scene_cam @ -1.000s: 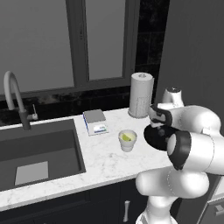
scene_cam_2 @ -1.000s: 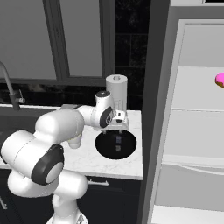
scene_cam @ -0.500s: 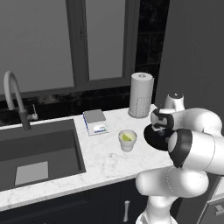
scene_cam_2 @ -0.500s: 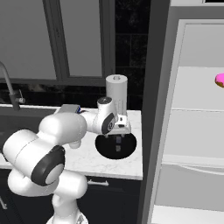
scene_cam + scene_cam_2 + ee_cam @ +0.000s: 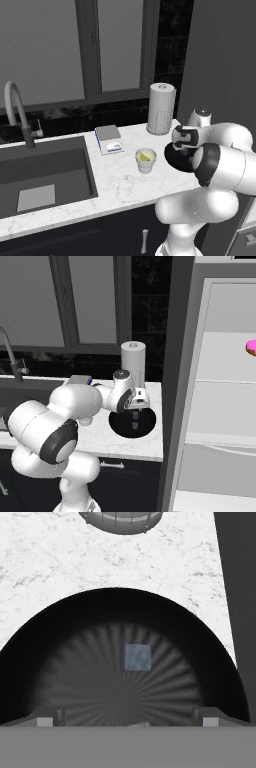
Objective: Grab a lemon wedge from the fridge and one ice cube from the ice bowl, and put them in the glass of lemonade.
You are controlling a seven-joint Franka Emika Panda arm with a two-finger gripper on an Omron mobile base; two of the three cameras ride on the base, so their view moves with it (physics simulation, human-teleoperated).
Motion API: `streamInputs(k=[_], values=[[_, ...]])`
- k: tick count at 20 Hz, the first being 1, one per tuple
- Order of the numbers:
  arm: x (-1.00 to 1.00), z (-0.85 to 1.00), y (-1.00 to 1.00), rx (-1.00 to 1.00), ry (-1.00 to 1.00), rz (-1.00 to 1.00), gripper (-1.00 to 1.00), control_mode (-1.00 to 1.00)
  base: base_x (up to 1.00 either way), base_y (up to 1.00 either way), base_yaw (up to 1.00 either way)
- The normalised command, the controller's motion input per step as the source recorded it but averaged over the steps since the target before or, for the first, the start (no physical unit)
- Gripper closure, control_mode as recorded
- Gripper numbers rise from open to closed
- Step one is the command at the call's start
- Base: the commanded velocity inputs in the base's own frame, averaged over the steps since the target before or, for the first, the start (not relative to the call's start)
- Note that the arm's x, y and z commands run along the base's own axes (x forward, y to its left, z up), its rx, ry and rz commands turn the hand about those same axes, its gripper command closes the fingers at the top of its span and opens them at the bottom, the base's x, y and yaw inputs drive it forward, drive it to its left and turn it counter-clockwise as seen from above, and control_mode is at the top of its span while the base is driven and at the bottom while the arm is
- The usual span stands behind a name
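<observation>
the two-finger gripper (image 5: 135,420), fingers spread wide, hangs above the shallow round black ice bowl (image 5: 65,627); a small pale square ice cube (image 5: 137,657) lies centred between them, straight ahead

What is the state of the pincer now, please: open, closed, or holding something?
Pincer: open, holding nothing, poised above the ice bowl, where two ice cubes lie.

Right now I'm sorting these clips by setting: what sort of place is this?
A rendered home kitchen, most likely: a marble-look counter with a sink and curved faucet, plus an open fridge to the right of it.
</observation>
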Motion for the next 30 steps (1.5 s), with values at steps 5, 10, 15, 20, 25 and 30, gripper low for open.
streamInputs(k=[5, 10, 15, 20, 25, 30], values=[[0.30, -0.11, 0.00, 0.00, 0.00, 0.06, -1.00, -1.00, 0.00, 0.00, 0.00], [0.36, -0.26, -0.03, 0.02, 0.00, 0.03, -1.00, -1.00, 0.00, 0.00, 0.00], [0.04, -0.75, -0.09, 0.05, 0.03, 0.00, -1.00, -1.00, 0.00, 0.00, 0.00], [-0.09, -0.20, 0.00, 0.03, -0.02, 0.00, -1.00, -1.00, 0.00, 0.00, 0.00], [0.05, 0.00, 0.01, 0.02, -0.06, -0.04, -1.00, -1.00, 0.00, 0.00, 0.00], [0.15, -0.03, 0.00, 0.01, 0.00, -0.07, -1.00, -1.00, 0.00, 0.00, 0.00]])
